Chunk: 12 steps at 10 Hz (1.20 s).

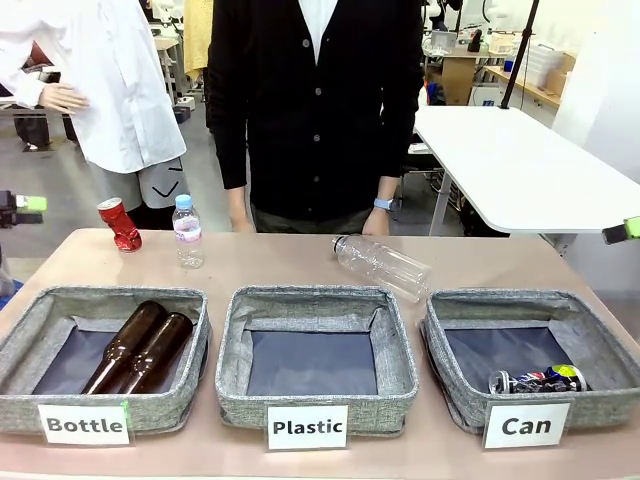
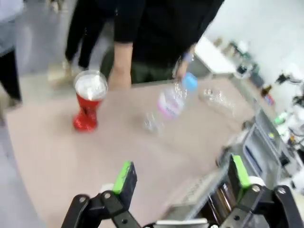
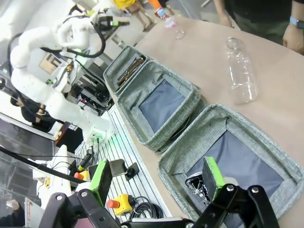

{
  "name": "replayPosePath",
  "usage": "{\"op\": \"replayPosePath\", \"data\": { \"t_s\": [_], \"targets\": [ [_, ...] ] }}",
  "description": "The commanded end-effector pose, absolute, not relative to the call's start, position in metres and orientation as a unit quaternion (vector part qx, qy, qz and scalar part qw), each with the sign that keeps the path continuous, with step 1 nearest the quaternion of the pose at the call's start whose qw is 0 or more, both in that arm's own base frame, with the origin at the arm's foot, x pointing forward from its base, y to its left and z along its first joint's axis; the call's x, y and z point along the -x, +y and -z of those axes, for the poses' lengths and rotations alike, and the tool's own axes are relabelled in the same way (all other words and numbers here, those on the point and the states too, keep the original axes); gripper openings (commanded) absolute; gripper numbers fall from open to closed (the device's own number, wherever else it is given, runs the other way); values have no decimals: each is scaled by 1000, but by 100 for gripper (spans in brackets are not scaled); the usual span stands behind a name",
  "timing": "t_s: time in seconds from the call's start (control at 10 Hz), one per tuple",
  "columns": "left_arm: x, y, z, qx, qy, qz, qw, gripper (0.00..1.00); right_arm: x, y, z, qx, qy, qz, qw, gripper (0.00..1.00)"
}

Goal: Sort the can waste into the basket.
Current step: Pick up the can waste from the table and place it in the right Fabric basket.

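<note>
The red can (image 1: 119, 224) stands upright on the far left of the table, dented and pinched at the waist, well apart from its basket. The left wrist view gets it from above, blurred, with its pale top facing up (image 2: 88, 104). The dark can (image 1: 537, 381) is already in, lying on its side in the front corner of the Can basket (image 1: 530, 300), showing blue, yellow and green print. From the right wrist it peeks out beside a green pad (image 3: 197, 183), low against the basket's (image 3: 190, 142) grey wall. The left gripper (image 2: 182, 171) hangs above the table with its fingers spread wide and nothing between them. The right gripper (image 3: 156, 175) is also spread and empty, hovering over the Can basket's edge. The front view catches just a green tip at each side. The table (image 1: 300, 260) is a plain pinkish tan. One small plastic bottle (image 1: 187, 232) stands upright just beside the red can, and a bigger clear one (image 1: 383, 265) lies tipped over behind the Plastic basket (image 1: 315, 297). Two brown bottles (image 1: 140, 345) lie in the Bottle basket (image 1: 105, 296). A person in a black cardigan (image 1: 315, 100) stands at the far edge with both hands low. Only the front view lets the labels be read, while the right wrist adds the left arm (image 3: 42, 42) and a yellow stop button (image 3: 116, 204) by the table.
</note>
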<state>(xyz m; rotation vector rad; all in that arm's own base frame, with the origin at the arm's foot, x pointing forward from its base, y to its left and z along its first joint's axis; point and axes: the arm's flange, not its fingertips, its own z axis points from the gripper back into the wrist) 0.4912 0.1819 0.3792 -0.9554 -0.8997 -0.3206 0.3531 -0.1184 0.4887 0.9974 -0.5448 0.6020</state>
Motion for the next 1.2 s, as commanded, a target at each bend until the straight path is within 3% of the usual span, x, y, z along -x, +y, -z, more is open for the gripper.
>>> {"op": "replayPosePath", "data": {
  "t_s": [0.0, 0.5, 0.6, 0.8, 1.1],
  "targets": [
    [-481, 175, -377, 440, -353, 145, 813, 100, -352, -121, -489, -456, -256, -288, 802, 100],
    [-486, 179, -369, 442, -363, 148, 807, 100, -352, -121, -489, -456, -256, -288, 802, 100],
    [-500, 173, -367, 353, -471, 126, 798, 100, -352, -121, -489, -456, -256, -288, 802, 100],
    [-533, 184, -359, 316, -544, 102, 771, 100, -352, -121, -489, -456, -256, -288, 802, 100],
    [-579, 197, -340, 328, -526, 160, 768, 100, -352, -121, -489, -456, -256, -288, 802, 100]
  ]
}}
